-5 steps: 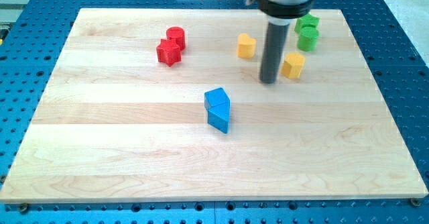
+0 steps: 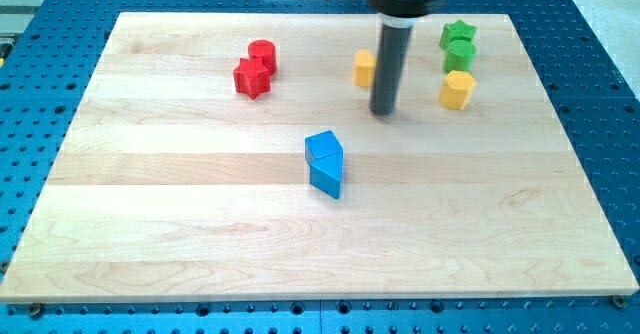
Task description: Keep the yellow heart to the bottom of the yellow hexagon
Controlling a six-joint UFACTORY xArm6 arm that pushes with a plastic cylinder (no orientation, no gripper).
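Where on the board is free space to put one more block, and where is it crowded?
Free: everything below the blue blocks, and the left side under the red blocks. Crowded: the top right, around my tip, the yellow blocks and green blocks.

There is just one camera, set in front of the worktop (image 2: 150, 224) and raised, looking down at a slant toward the far edge. It stands back enough to take in the whole wooden board, all four edges, with a blue perforated base (image 2: 600, 124) around it. The arm's rod (image 2: 386, 69) comes in from the view's top, its upper part cut off by the frame.
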